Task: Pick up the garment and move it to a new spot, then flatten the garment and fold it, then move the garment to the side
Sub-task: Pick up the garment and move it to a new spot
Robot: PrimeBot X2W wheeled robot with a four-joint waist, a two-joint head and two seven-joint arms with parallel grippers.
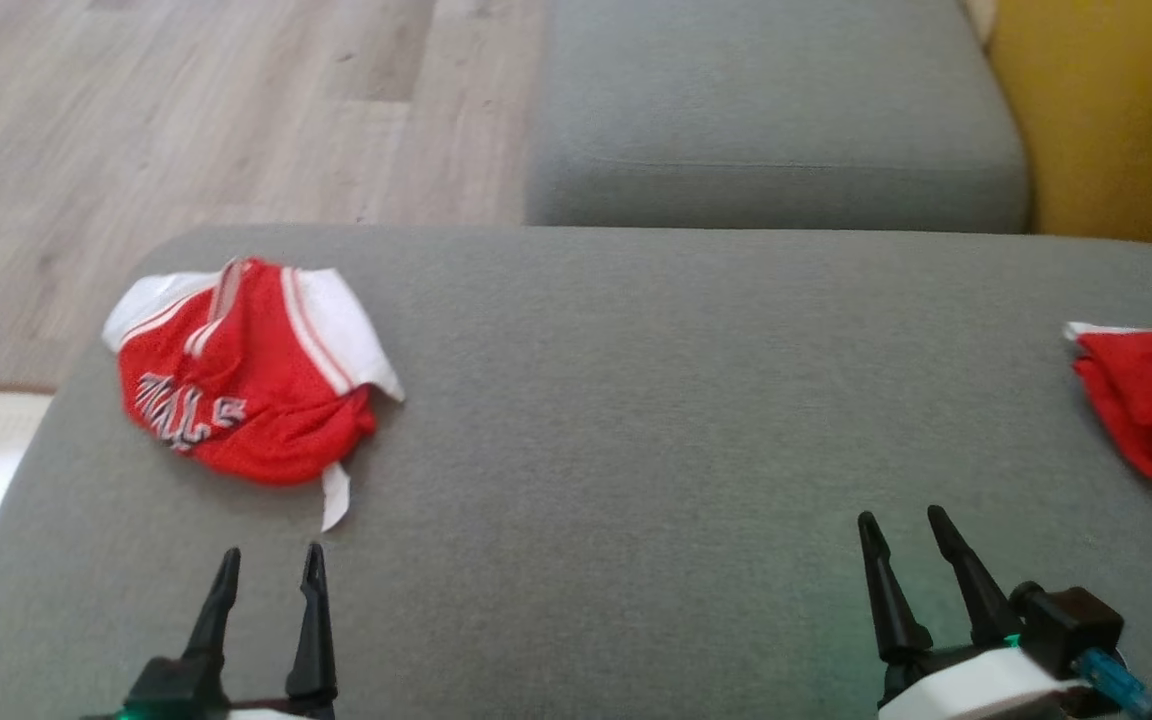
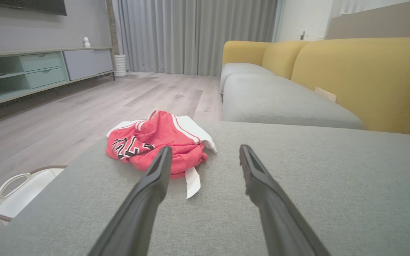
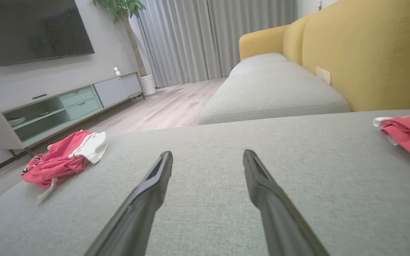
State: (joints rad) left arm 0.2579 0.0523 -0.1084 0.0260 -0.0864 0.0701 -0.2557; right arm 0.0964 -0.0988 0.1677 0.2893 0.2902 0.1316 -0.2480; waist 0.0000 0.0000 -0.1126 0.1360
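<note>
where garment (image 1: 246,375) lies, basket (image 2: 23,192) stands near.

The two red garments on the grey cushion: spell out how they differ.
The left garment lies in a crumpled heap; the right garment looks flatter, in neater layers. The left garment shows lettering and broad white trim; the right garment shows just a sliver of white. The left garment is whole in the head view; the right garment is cut by its edge. Both are red and rest on the grey cushion.
</note>
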